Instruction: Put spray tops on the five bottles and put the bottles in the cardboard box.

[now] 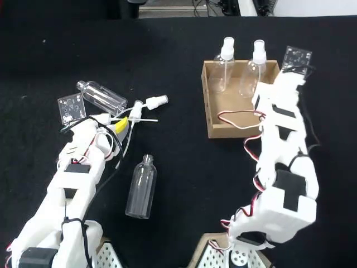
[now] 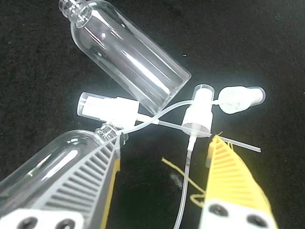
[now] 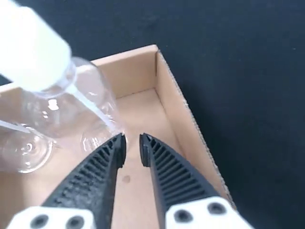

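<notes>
Left gripper: fingers spread wide and holding nothing; it hangs low over the cluster of loose spray tops, with one thin dip tube running through the gap between the grey finger and the yellow one.
Right gripper: fingers drawn to a narrow gap with nothing between them, over the floor of the cardboard box, just beside a capped bottle.
Boxed bottles: two stand upright against the far wall of the box, each with a white spray top, one beside the other.
Far loose bottle: lies on its side, neck open, just beyond the spray tops.
Near loose bottle: lies uncapped on the desk, well apart from the box.
Third open bottle: lies along the outer side of the grey finger; contact cannot be told.
Loose spray tops: three lie close together with their tubes crossing, the first, the second, the third.
</notes>
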Controlling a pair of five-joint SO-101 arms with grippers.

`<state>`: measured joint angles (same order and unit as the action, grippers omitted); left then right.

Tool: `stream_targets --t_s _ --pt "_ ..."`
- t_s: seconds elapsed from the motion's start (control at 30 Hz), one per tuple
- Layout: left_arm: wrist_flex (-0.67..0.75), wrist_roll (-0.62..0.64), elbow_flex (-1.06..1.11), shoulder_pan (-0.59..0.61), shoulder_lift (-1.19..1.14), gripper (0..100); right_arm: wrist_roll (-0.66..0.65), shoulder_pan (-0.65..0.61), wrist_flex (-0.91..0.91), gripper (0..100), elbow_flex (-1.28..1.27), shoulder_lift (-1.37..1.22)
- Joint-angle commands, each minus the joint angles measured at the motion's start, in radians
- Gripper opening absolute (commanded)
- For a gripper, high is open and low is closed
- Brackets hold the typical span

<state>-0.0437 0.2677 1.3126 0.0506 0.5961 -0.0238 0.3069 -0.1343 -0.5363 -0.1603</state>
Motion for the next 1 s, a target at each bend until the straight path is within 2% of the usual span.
stream_targets --t_s 0.0,0.17,0.4,0.97 --pt "0.021 0.003 -0.012 -0.012 0.023 29 0.006 -0.025 0.04 1.1 0.071 -0.002" --pt "0.021 0.003 -0.012 -0.012 0.023 29 0.006 -0.057 0.046 1.1 0.073 -0.025" --pt "0.021 0.003 -0.012 -0.012 0.023 29 0.006 -0.075 0.189 1.1 0.071 -0.107" --pt "0.021 0.003 -0.012 -0.012 0.023 29 0.0 -0.124 0.19 1.1 0.065 -0.119"
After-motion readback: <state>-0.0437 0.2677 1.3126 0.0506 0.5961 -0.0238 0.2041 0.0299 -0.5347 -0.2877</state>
